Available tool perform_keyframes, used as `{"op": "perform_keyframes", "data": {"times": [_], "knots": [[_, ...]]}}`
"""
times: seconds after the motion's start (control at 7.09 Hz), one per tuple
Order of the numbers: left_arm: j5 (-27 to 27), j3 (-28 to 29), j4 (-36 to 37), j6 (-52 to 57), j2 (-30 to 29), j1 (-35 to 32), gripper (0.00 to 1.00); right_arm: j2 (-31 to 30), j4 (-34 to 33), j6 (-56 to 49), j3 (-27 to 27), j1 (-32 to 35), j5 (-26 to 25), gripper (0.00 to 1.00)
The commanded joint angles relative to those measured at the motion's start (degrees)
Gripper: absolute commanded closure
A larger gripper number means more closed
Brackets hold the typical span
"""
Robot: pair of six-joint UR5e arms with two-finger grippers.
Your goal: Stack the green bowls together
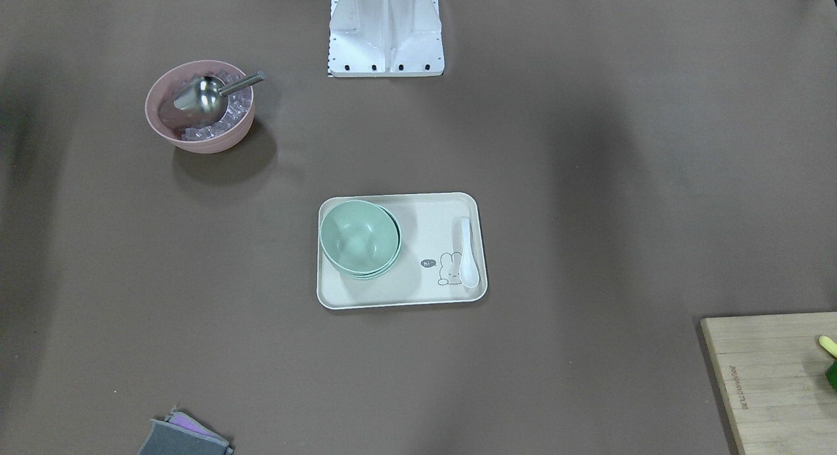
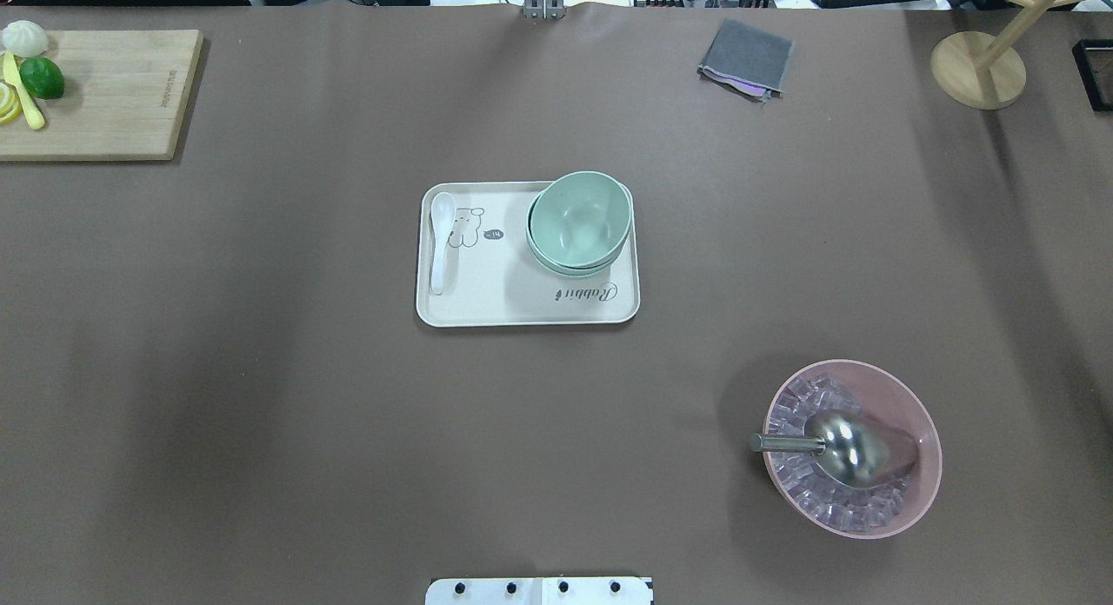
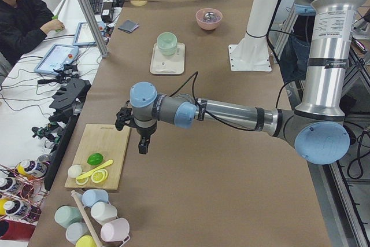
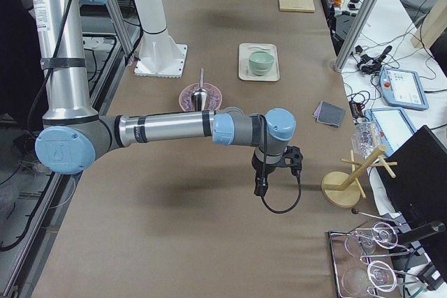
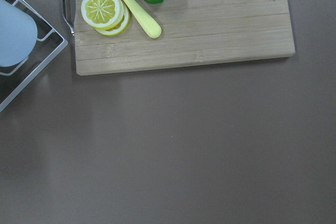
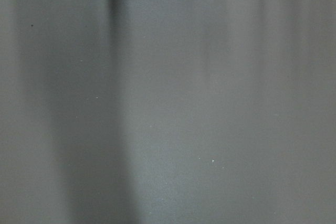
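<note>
The pale mint-green bowls (image 2: 579, 221) sit nested in one stack on the cream tray (image 2: 504, 308), at its right end in the overhead view; the stack also shows in the front view (image 1: 359, 238) and in both side views (image 3: 166, 42) (image 4: 261, 62). Neither gripper shows in the overhead or front view. My left gripper (image 3: 141, 143) hangs above the table beside the wooden cutting board (image 3: 101, 154), far from the tray. My right gripper (image 4: 260, 188) hangs above bare table near the mug tree (image 4: 346, 185). I cannot tell whether either is open or shut.
A white spoon (image 2: 441, 240) lies on the tray's left end. A pink bowl (image 2: 922, 431) holds ice and a metal scoop (image 2: 839, 447). The cutting board (image 2: 104, 92) carries lime, lemon slices and a yellow knife. A grey cloth (image 2: 746, 59) lies at the far edge.
</note>
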Motion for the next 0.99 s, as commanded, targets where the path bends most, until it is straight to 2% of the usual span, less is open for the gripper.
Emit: {"op": "perform_keyframes", "data": {"times": [0.0, 0.85], "knots": [[1.0, 0.8, 0.0, 0.3, 1.4, 0.1, 0.02, -0.2, 0.0, 0.0, -0.1, 0.6, 0.8, 0.00], [1.6, 0.5, 0.0, -0.3, 1.5, -0.3, 0.02, 0.4, -0.1, 0.5, 1.3, 0.7, 2.5, 0.00]]}}
